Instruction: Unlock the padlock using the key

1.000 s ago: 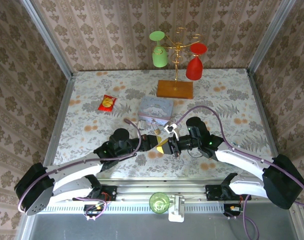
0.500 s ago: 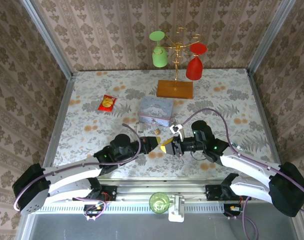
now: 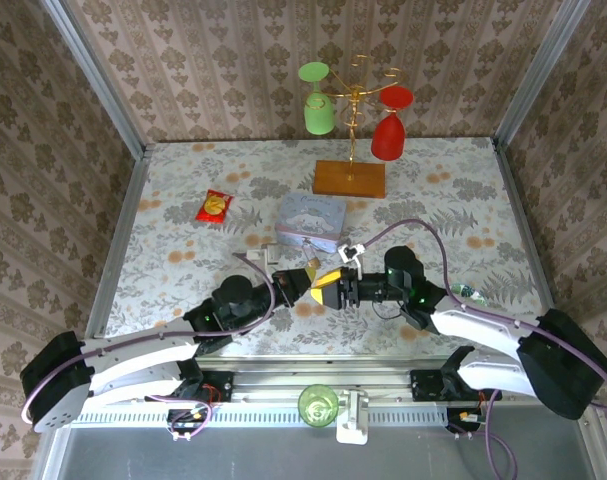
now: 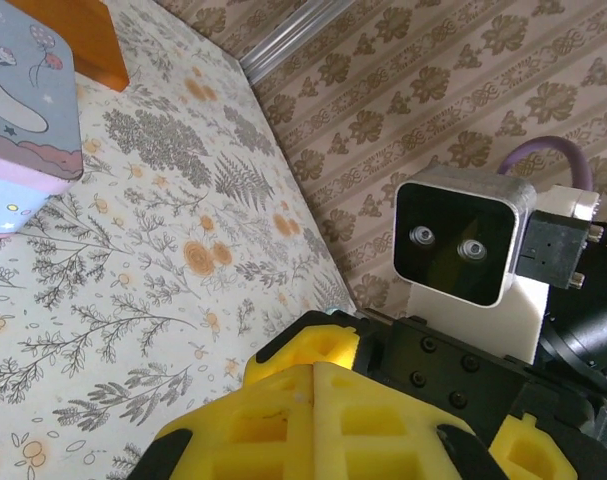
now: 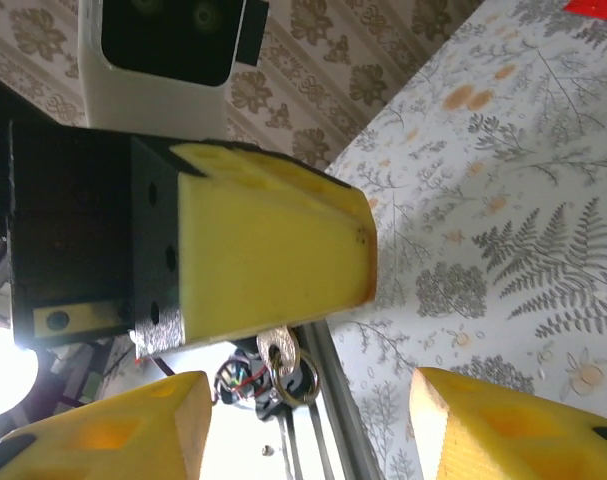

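Observation:
My left gripper [image 3: 299,281] is shut, its yellow fingers [image 5: 273,250] pressed together. The head of the silver key [image 5: 280,352] and its ring [image 5: 301,385] hang out below them. My right gripper [image 3: 329,287] faces it tip to tip and stands open. Its yellow fingertips [image 5: 123,430] flank the key without touching it. The left wrist view shows the shut left gripper [image 4: 315,420] with a right finger [image 4: 313,345] just beyond it. A tiny brass thing [image 3: 311,268] on the table in front of the tin looks like the padlock, too small to be sure.
A pale blue tin [image 3: 310,221] stands just behind the grippers. A red-and-yellow snack packet [image 3: 215,206] lies to the left. At the back, a wooden-based stand [image 3: 349,178] carries a green glass [image 3: 318,105] and a red glass [image 3: 389,130]. Patterned walls enclose the table.
My right gripper has gone from shut to open and let go of the key. The left gripper stays shut on it. Both arms have shifted slightly.

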Controlling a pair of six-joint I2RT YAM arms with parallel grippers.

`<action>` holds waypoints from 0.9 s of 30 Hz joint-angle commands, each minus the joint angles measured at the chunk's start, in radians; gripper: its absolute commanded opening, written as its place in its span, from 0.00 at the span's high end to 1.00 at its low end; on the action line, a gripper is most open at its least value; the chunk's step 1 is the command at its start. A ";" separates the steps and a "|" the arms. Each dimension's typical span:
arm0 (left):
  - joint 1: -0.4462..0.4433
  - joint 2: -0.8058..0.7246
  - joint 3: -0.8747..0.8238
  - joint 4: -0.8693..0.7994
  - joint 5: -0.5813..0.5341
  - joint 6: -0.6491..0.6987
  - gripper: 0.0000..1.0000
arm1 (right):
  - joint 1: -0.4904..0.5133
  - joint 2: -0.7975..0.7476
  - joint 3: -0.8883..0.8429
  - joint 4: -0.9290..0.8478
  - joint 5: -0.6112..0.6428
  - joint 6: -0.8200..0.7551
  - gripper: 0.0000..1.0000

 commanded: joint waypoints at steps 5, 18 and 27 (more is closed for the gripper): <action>-0.018 0.014 -0.015 0.095 -0.028 0.017 1.00 | 0.018 0.090 0.005 0.222 -0.040 0.084 0.60; -0.026 0.053 -0.033 0.172 -0.026 0.016 1.00 | 0.011 0.081 -0.025 0.315 -0.015 0.135 0.98; 0.006 -0.057 -0.058 0.081 -0.042 0.011 0.52 | 0.005 -0.052 0.031 -0.169 -0.042 -0.083 1.00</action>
